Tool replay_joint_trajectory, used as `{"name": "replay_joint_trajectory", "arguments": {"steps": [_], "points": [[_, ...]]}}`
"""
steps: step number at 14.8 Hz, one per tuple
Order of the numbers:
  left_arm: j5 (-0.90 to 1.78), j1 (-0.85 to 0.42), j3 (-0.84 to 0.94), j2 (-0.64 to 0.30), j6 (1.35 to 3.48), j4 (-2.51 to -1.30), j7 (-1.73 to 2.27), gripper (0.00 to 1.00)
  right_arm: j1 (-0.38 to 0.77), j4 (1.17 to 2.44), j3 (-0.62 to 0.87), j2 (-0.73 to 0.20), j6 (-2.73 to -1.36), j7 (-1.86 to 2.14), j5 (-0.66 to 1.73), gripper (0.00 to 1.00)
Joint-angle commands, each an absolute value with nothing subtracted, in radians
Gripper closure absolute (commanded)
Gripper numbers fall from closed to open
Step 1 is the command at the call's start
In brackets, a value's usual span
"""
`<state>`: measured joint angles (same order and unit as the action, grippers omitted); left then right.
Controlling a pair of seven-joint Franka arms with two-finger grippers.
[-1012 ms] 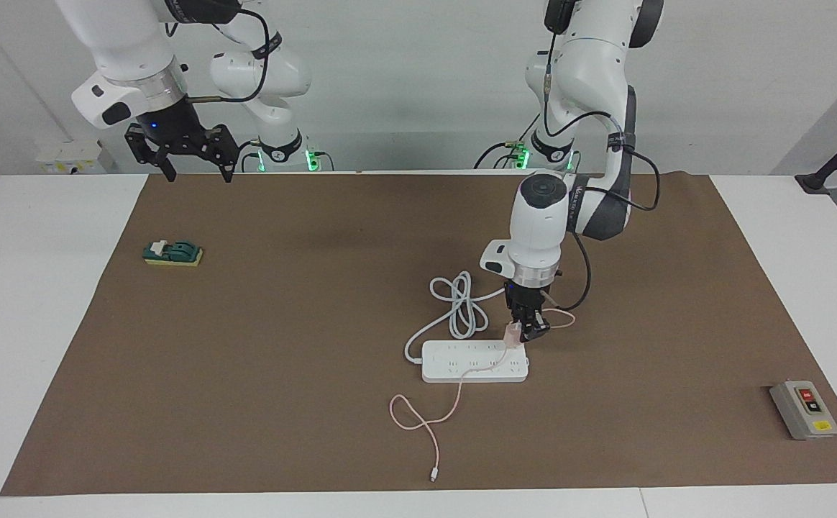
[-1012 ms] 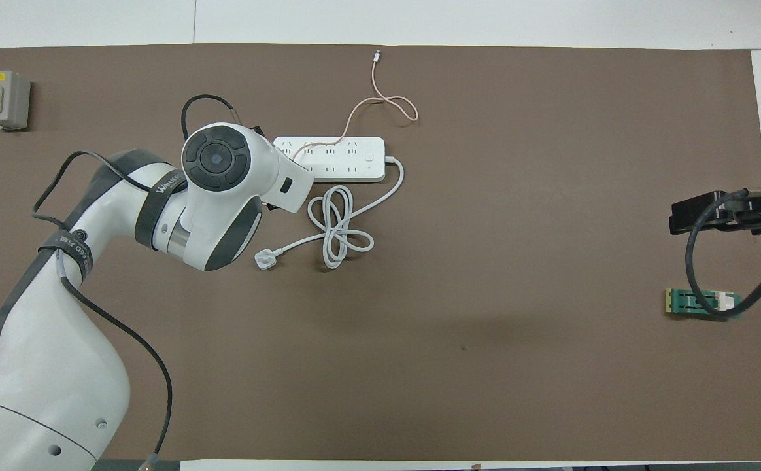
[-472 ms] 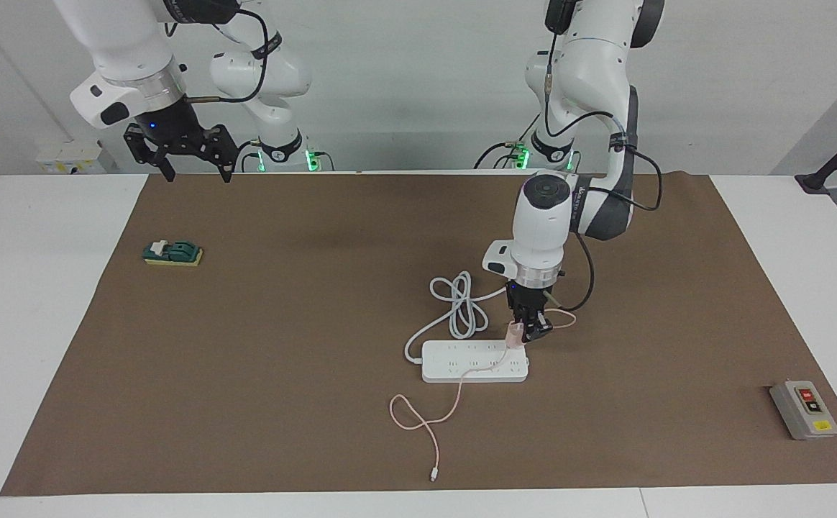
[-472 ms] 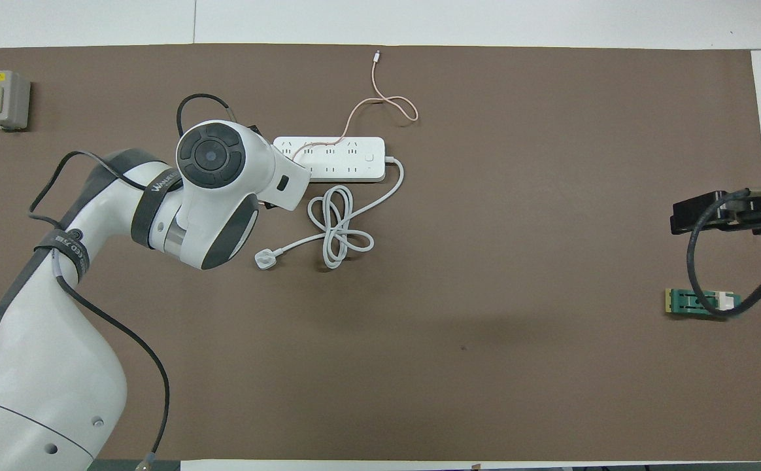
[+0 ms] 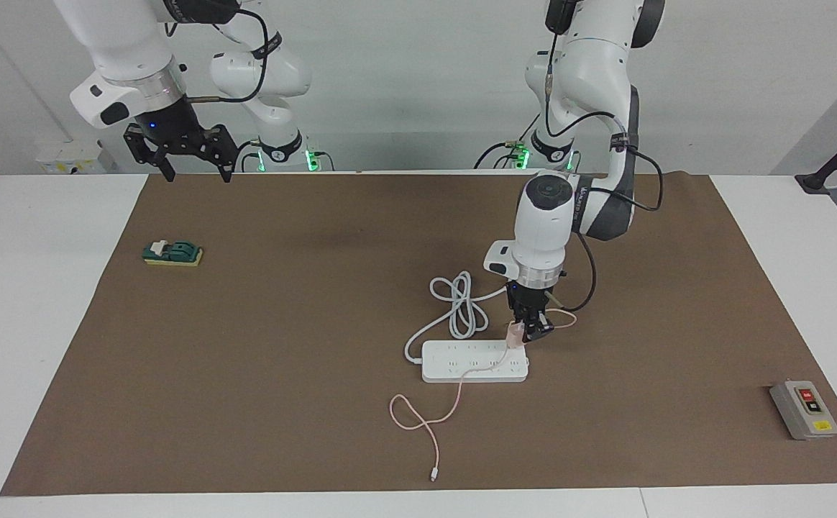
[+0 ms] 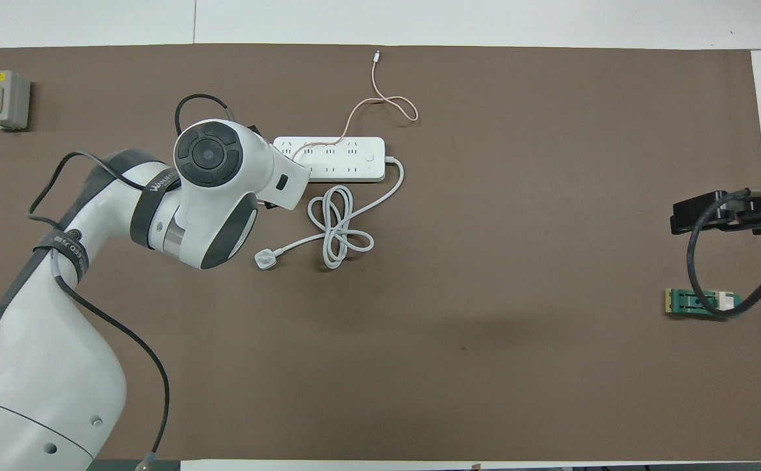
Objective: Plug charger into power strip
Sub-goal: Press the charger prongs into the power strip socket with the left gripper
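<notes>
The white power strip lies flat on the brown mat, its thick cord coiled just nearer the robots. My left gripper points straight down over the strip's end toward the left arm, shut on the pale pink charger. The charger's underside sits at the strip's top face; whether its prongs are in a socket cannot be told. Its thin pink cable trails across the strip and loops away from the robots. In the overhead view the wrist hides the gripper and charger; the power strip and cable show. My right gripper waits open, raised.
The strip's white three-pin plug lies loose on the mat beside the coil. A grey box with buttons sits toward the left arm's end. A small green and yellow block lies toward the right arm's end.
The left arm's wrist has stayed essentially still, still holding the charger at the strip's end. The right arm has not moved.
</notes>
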<state>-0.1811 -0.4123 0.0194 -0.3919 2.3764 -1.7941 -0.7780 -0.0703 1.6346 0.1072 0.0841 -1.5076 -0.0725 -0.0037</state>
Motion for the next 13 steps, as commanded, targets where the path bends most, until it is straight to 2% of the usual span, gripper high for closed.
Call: {"name": "replay_joint_trajectory", "arguments": {"steps": [1, 13], "points": [[-0.16, -0.403, 0.025, -0.391, 2.352, -1.779, -0.804, 1.0, -0.087, 1.658, 0.117, 0.107, -1.516, -0.071, -0.009, 0.0], [-0.121, -0.406, 0.026, -0.388, 2.355, -1.793, -0.802, 1.0, -0.086, 1.658, 0.118, 0.107, -1.516, -0.071, -0.009, 0.0]]}}
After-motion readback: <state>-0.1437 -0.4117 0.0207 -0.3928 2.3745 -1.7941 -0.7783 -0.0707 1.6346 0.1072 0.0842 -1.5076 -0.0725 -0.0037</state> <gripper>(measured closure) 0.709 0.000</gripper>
